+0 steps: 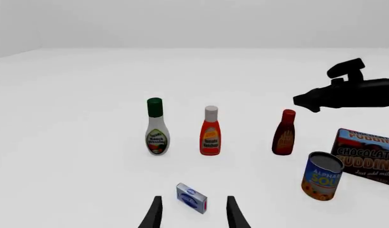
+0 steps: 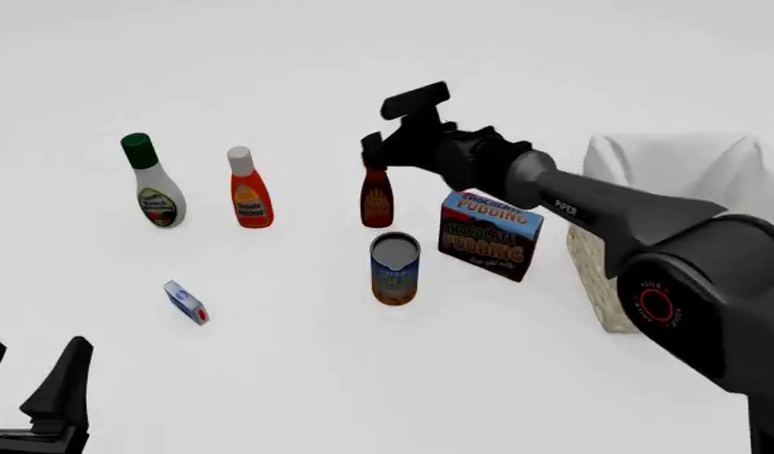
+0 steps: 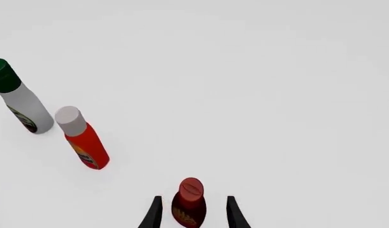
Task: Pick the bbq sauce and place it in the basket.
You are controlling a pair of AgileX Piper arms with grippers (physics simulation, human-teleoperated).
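White bottle with green cap point(image 2: 151, 184) stands upright at far left of the row. Orange-red bottle with white cap point(image 2: 248, 189) stands upright near it. Soup can point(image 2: 395, 268) stands beside the tilted chocolate pudding box point(image 2: 491, 234). Small blue-white box point(image 2: 186, 303) lies well apart, nearer the camera.

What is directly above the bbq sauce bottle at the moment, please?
The right gripper hangs open over the bbq sauce, its fingers either side of the red cap. In the front view it covers that cap.

The bbq sauce point(image 2: 377, 202) bottle looks glossy plastic, the basket point(image 2: 602, 274) rough wicker with white cloth lining.
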